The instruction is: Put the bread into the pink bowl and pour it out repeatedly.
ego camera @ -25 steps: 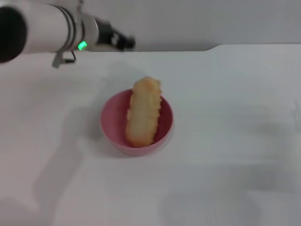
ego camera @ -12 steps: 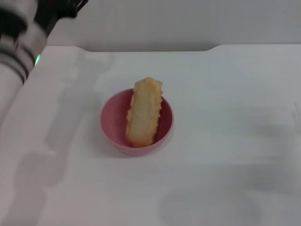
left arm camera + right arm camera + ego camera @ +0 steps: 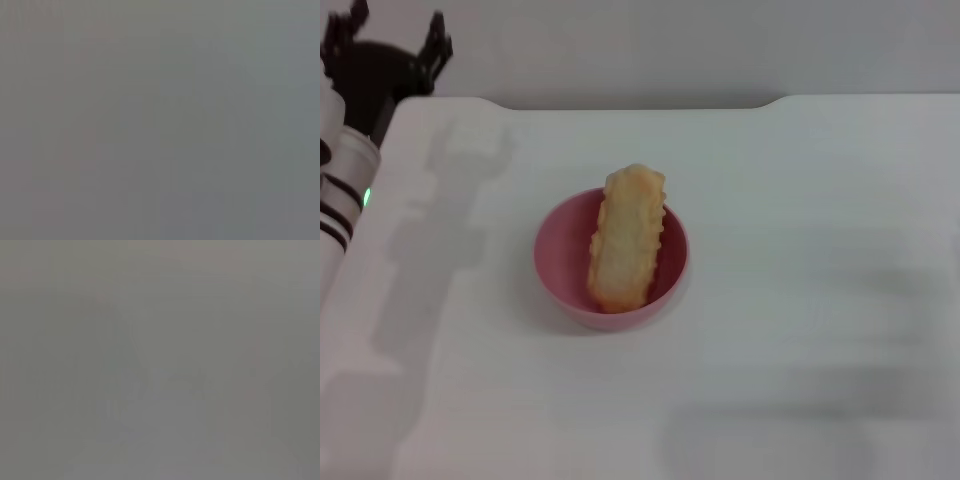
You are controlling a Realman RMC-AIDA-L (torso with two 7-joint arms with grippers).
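The bread [image 3: 625, 240], a golden-tan ridged loaf, lies in the pink bowl [image 3: 556, 262] at the middle of the table, its far end sticking up over the rim. My left gripper [image 3: 392, 32] is raised at the far left corner of the table, well away from the bowl, open with nothing between its fingers. Neither the right arm nor its gripper shows in the head view. Both wrist views are a flat grey and show nothing.
The white table [image 3: 820, 250] spreads all around the bowl, with its far edge against a grey wall. The left arm's white forearm [image 3: 335, 200] runs down the left side of the head view.
The left arm has swung away from above the table's far side to the far left corner and is now roughly level. Bread and bowl have not moved.
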